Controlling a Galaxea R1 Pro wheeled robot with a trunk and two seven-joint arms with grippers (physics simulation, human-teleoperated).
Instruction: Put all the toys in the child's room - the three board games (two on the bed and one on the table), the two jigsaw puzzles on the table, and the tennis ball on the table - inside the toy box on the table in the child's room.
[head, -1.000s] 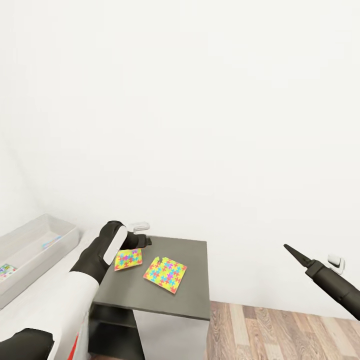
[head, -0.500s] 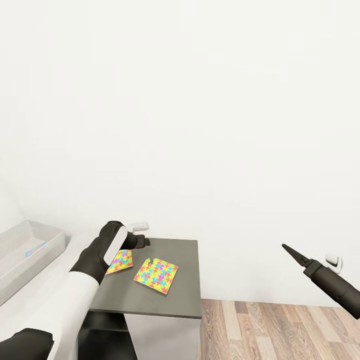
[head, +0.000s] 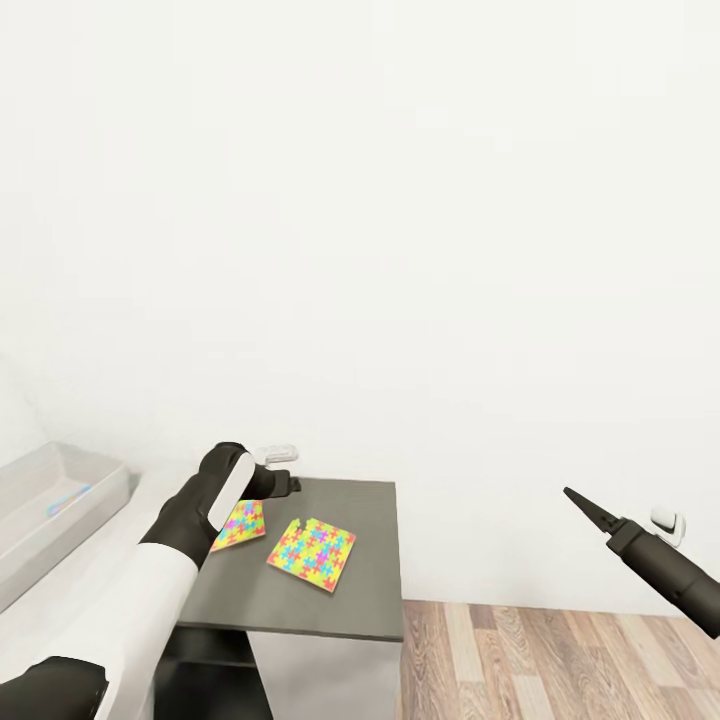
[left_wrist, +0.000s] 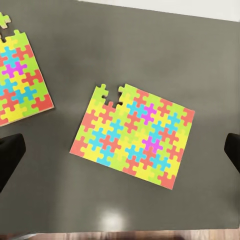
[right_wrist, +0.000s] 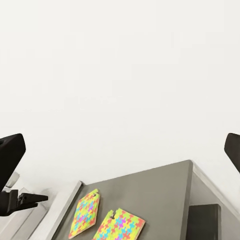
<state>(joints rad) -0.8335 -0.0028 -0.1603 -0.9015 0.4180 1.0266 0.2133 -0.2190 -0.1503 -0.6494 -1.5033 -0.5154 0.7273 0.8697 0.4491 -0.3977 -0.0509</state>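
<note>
Two jigsaw puzzles lie flat on a dark grey table (head: 350, 600): one (head: 311, 552) near the middle, the other (head: 238, 525) partly under my left forearm. My left gripper (head: 283, 481) hovers above the table's back left part. In the left wrist view it (left_wrist: 120, 152) is open, its fingers (left_wrist: 10, 157) wide on either side of one puzzle (left_wrist: 134, 136), with the second puzzle (left_wrist: 20, 80) at the edge. My right gripper (head: 587, 506) hangs open in the air right of the table. The pale grey toy box (head: 40, 530) sits far left with something colourful (head: 65, 497) inside.
Right of the table is wood plank floor (head: 560, 660). A white wall stands close behind everything. The small white piece by the table's back edge is part of my left gripper, and the white piece low at the right is part of my right gripper.
The whole picture slid left early in the second, so the camera turned. Both arms keep their pose and the puzzles have not moved on the table.
</note>
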